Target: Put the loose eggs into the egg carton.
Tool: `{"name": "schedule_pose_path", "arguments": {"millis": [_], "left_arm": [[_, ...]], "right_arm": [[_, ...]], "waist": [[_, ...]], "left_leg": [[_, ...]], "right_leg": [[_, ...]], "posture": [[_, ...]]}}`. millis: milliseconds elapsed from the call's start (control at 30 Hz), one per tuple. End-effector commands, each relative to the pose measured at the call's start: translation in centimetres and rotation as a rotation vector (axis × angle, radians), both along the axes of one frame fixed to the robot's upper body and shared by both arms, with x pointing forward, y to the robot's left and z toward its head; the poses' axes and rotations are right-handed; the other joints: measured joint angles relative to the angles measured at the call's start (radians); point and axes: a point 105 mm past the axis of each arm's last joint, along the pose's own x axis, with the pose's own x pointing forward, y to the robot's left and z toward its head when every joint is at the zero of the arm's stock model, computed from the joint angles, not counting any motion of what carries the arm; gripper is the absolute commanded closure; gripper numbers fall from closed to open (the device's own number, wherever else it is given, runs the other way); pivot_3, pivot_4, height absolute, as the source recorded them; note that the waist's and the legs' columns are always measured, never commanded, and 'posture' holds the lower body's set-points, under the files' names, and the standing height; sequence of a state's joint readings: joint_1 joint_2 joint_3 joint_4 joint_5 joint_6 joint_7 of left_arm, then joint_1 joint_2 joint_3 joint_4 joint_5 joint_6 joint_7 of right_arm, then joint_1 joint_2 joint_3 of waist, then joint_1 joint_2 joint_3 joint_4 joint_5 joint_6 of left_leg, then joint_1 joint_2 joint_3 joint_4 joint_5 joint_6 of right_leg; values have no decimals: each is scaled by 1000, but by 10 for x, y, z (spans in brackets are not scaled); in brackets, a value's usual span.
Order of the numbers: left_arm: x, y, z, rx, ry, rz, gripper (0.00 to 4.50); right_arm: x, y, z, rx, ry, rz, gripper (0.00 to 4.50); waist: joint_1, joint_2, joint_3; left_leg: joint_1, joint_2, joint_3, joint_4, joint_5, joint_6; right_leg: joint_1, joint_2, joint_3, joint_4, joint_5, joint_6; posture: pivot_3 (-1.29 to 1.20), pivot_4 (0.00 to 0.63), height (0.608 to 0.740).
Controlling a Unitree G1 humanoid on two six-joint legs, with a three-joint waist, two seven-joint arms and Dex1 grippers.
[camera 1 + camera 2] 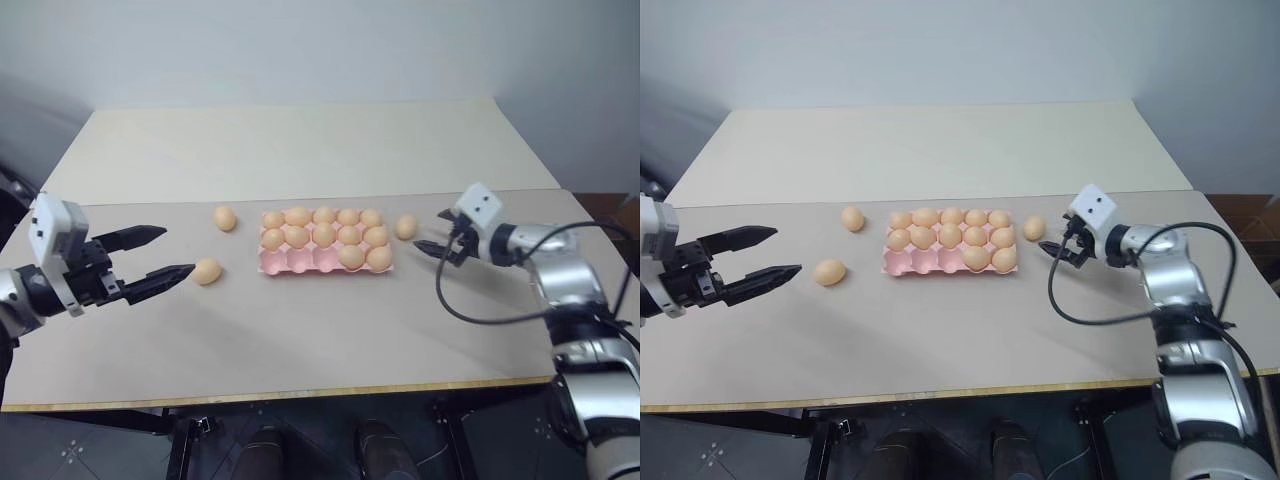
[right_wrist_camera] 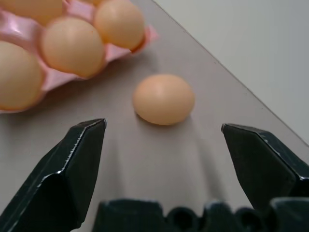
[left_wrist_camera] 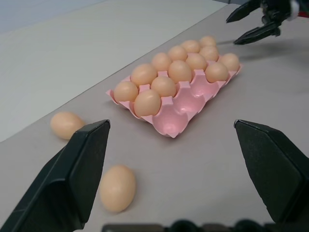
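Near edge of the table (image 1: 300, 350): bare. Left gripper (image 1: 165, 255) hovers well above the table at the left side, fingers spread wide, nothing between them. Its lower fingertip is above and just beside the near egg (image 1: 207, 271), which lies on the table, not touching the carton. Right gripper (image 1: 430, 232) at the right side, fingers likewise wide apart and empty, aimed at the right egg (image 2: 163, 98), which sits just ahead of the gap, close off the carton's right end.

Middle: carton (image 1: 285, 262) flat on the table, long side across. Back and middle rows look full; the front row has eggs in its two right cups, and three cups at front left stand open. Three loose eggs, three free cups.

Further back: far egg (image 1: 225, 218), left of the carton's back corner, apart from it.

Handling, judged: eggs look light, smooth, rigid but brittle; likely to roll on the flat top if nudged and to slip from hard black fingers. Take each across its short waist, fingers either side of the widest part, closing gently. Carton looks thin and light; may slide if bumped while seating an egg.
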State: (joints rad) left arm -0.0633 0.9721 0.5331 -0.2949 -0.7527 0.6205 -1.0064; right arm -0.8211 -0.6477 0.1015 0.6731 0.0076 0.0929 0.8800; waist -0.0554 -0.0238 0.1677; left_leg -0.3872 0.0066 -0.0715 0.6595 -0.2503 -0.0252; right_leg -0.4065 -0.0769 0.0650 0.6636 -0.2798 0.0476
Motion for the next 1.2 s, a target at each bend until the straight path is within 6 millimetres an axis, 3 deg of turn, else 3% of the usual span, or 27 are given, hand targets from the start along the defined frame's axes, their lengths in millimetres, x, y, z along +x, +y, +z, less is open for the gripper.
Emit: {"name": "schedule_pose_path", "arguments": {"millis": [33, 267, 300, 400, 633, 967, 1067, 1200], "left_arm": [[-5, -2, 8, -1, -33, -9, 0], [-8, -2, 9, 0, -32, -2, 0], [-9, -2, 9, 0, -33, -1, 0], [-10, 0, 10, 0, -35, 7, 0], [-10, 2, 11, -1, -39, 21, 0], [-10, 3, 10, 0, -35, 22, 0], [-11, 4, 10, 0, -34, 24, 0], [-13, 2, 8, -2, -32, 23, 0]], "right_arm": [[15, 3, 5, -33, -43, -7, 28], [34, 23, -4, -16, -21, -44, 28], [35, 24, -5, -19, -21, -45, 197], [36, 27, -5, -5, -28, -48, 984], [42, 35, 15, 60, -104, -54, 3435], [31, 36, 15, 53, -83, 47, 3435], [31, 36, 20, 81, -66, 60, 2837], [29, 37, 26, 86, -72, 84, 1525]], "waist": [[-3, 0, 0], [-16, 0, 0], [-16, 0, 0], [-16, 0, 0], [-17, 0, 0], [-17, 0, 0], [-17, 0, 0], [-17, 1, 0]], "left_leg": [[0, 0, 0, 0, 0, 0], [0, 0, 0, 0, 0, 0], [0, 0, -1, 0, 0, 0], [0, 0, -1, 0, 0, 0], [0, 0, -1, 0, 0, 0], [0, 0, -1, 0, 0, 0], [0, 0, -1, 0, 0, 0], [0, 0, -1, 0, 0, 0]], "right_leg": [[0, 0, 0, 0, 0, 0], [0, 0, 0, 1, 0, 0], [0, 0, 0, 1, 0, 0], [0, 0, 0, 1, 0, 0], [0, 0, 0, 1, 0, 0], [0, 0, 0, 1, 0, 0], [0, 0, 0, 1, 0, 0], [0, 0, 0, 1, 0, 0]], "posture": [[0, 150, 740], [0, 150, 740], [0, 150, 740], [0, 150, 740], [0, 150, 740], [0, 150, 740], [0, 150, 740], [0, 150, 740]]}}
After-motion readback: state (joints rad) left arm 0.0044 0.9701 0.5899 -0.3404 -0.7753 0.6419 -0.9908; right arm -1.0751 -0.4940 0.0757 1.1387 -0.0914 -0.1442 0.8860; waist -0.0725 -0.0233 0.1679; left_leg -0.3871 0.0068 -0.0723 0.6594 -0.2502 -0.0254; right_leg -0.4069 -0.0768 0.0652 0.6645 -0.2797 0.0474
